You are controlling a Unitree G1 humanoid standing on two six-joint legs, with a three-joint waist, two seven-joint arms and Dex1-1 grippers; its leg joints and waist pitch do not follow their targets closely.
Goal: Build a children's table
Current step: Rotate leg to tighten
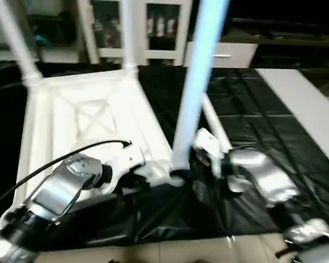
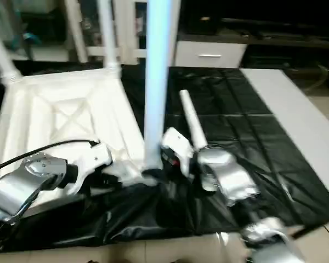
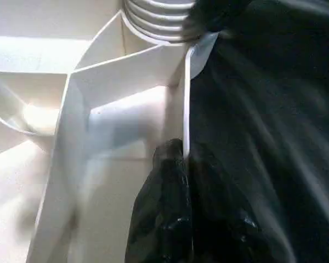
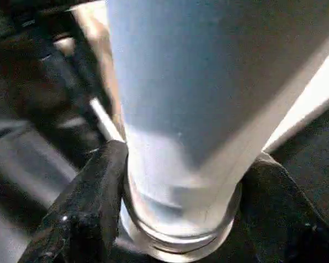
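The white tabletop lies upside down on the black cover, ribs up. Two white legs stand in its far corner sockets. A third leg stands upright at the near right corner socket. My right gripper is shut on that leg's base, one black finger on each side. My left gripper is shut on the tabletop's thin near rim, just left of that socket. A fourth leg lies loose on the cover behind my right arm.
A white glass-door cabinet stands behind the work surface. A white panel borders the black cover on the right. A black cable runs over my left forearm. Pale floor shows at the front edge.
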